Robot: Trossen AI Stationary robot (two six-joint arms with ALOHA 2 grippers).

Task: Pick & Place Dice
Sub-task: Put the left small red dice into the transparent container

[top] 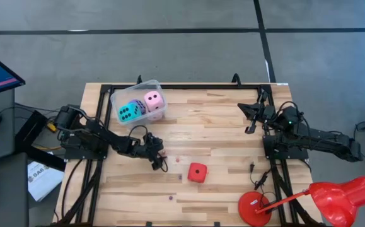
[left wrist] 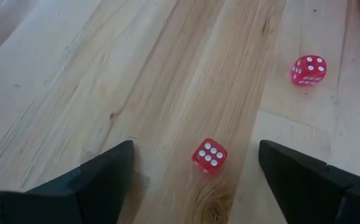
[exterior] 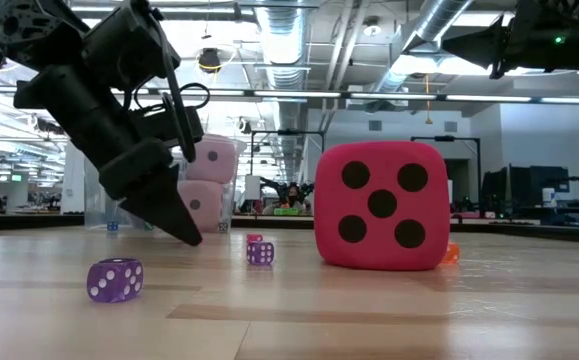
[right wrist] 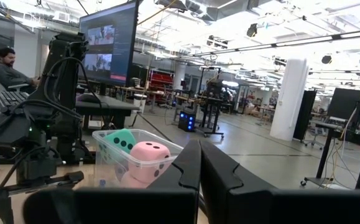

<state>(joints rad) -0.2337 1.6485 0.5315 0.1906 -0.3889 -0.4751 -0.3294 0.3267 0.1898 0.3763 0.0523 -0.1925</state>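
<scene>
The red die (top: 197, 172) (exterior: 381, 205) rests on the wooden table, near its middle. A cyan die (top: 128, 112) and a pale pink die (top: 154, 101) lie in the clear tub (top: 120, 96) at the far left. The low view shows two pink dice (exterior: 205, 180) stacked there. My left gripper (top: 159, 164) (exterior: 186, 236) slants down, open, just left of the red die and low over the table. Its fingers stand either side of a tiny translucent red die (left wrist: 209, 155) without touching it. My right gripper (right wrist: 199, 174) waits, shut and raised, at the far right (top: 251, 121).
Other tiny dice lie about: a pinkish one (left wrist: 309, 70), a purple one (exterior: 115, 279) near the front, and another (exterior: 260, 252) farther back. A red desk lamp (top: 333, 197) stands at the near right corner. Bare wood lies between the red die and the tub.
</scene>
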